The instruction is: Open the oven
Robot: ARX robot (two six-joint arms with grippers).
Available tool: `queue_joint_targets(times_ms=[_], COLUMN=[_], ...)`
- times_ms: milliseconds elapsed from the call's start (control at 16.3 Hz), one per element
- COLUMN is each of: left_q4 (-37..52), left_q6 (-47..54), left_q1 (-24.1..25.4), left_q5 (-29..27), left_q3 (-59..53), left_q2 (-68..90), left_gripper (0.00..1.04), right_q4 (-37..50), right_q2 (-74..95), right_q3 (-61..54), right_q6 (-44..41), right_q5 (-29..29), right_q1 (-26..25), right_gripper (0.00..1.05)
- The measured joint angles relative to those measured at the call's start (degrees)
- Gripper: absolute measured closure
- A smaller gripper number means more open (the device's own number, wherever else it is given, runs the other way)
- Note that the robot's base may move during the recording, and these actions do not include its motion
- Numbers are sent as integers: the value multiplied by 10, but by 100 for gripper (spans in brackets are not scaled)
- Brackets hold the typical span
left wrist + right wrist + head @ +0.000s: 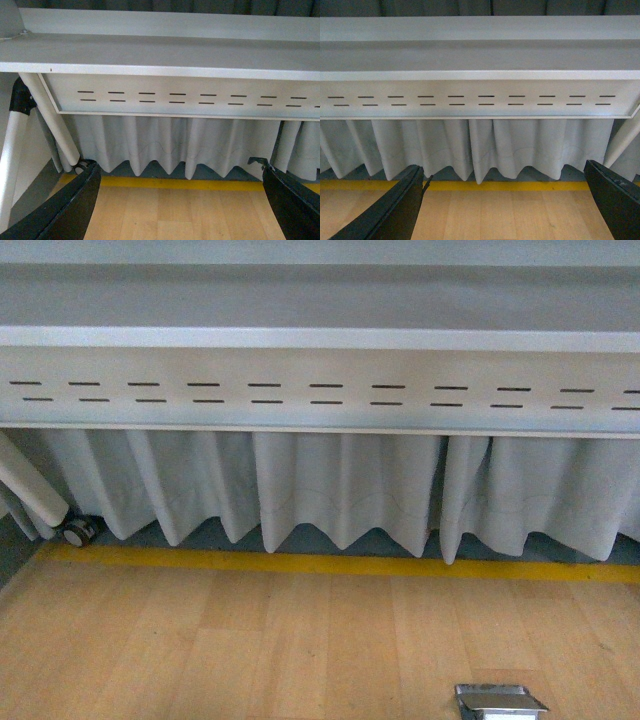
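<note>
Oven: not showing up in any of the three views, so I'm not guessing where it's sitting. All the cameras are looking low, under the edge of a grey table (320, 338).
Left gripper (175, 166): hanging released, with black fingers (75, 200) spread wide and nothing between them.
Right gripper (505, 168): same deal, jaws gaping and holding nothing.
Step in hand: my read is it's only getting going, since both arms are sitting low and nothing is being reached for yet.
Doing it well: I'm thinking the arms should be coming up until the oven door and its handle are showing in a wrist view. Then go for the handle with the jaws wide like this, closing only once the bar is properly between the fingers.
Watch out: the table lip and the slotted panel (320, 392) are hanging right ahead of both wrists, so going straight up is risking a bump.
Surface: the wooden floor (250, 650) is running up to a yellow line (330, 565), and a metal floor box (500, 702) is poking in at the bottom of the front view.
Room: a pale pleated curtain (340, 490) is hanging behind the table. A white table leg (55, 120) is slanting down to a caster (78, 532) on the left.
</note>
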Motion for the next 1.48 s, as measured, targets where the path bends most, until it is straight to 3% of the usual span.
queue_joint_targets(times_ms=[1475], left_q4=[0], left_q6=[1], left_q1=[0], left_q5=[1], left_q3=[0], left_q2=[0], left_gripper=[7], right_q4=[0], right_q2=[0], right_q3=[0], right_q6=[0], right_q5=[0], right_q1=[0], right_gripper=[6])
